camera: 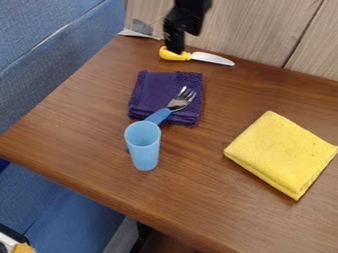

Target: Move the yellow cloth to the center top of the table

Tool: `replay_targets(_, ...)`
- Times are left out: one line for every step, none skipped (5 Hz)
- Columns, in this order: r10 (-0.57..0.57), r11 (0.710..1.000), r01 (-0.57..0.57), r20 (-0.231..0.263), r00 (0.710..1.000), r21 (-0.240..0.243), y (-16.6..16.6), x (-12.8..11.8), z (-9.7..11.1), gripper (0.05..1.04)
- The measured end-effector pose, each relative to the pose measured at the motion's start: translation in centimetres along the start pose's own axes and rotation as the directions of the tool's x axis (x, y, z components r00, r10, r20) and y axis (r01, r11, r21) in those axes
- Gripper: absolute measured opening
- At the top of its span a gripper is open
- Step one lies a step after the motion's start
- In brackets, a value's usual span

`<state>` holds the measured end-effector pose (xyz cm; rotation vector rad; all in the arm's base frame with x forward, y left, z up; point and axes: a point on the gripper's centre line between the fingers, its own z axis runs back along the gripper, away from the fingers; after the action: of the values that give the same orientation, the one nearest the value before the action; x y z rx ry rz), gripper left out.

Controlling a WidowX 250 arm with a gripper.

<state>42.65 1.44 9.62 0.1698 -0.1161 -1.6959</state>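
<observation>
Cut off at the lower left corner of the view, below the table [191, 197], an orange-yellow piece [23, 247] beside something white with a black rim, too little in sight to name. Also down there, blue upholstery [72, 207] and, partly hidden beneath the near edge of the table, a dark support [141, 234].

Up on the wood, to the right and well in from the near edge, the yellow cloth [280, 153], folded into a thick square, with one corner right at the limit of the view; not at the center top of the table. Across from it, closer to the left edge, an upright light blue cup [144, 148], with part of a blue-handled fork [158, 116] hidden behind. Tines and neck in plain sight on a folded purple cloth [158, 91].

Farther on, near the far edge, a knife [211, 59] with a yellow handle and a silvery blade. Over that handle, partly covering it, the black gripper [175, 47], dark and hard to read: impossible to tell whether wide or narrow, holding or merely close. At the far left corner, a flat grey-silver item [140, 30], too indistinct to identify. Behind, wood-grain paneling [257, 24], cut off above.
</observation>
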Motion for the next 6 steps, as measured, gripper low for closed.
replay_targets(-0.122, 0.992, 0.122, 0.05, 0.991, -0.007, -1.1, 4.7, 0.0, 1.0)
replay_targets(-0.259, 0.962, 0.265, 0.083, 0.962, -0.067, -3.3, 9.5, -1.3, 1.0)
replay_targets(-0.338, 0.938, 0.344, 0.095, 0.936, -0.049, -4.6, 12.0, -0.4, 1.0)
replay_targets(-0.394, 0.913, 0.405, 0.146, 0.907, -0.052, -6.2, 14.6, -0.6, 1.0)
replay_targets(-0.45, 0.882, 0.465, 0.16, 0.879, -0.073, -7.8, 16.0, -1.4, 1.0)
replay_targets(-0.479, 0.863, 0.498, 0.178, 0.86, -0.083, -9.1, 16.8, -1.8, 1.0)
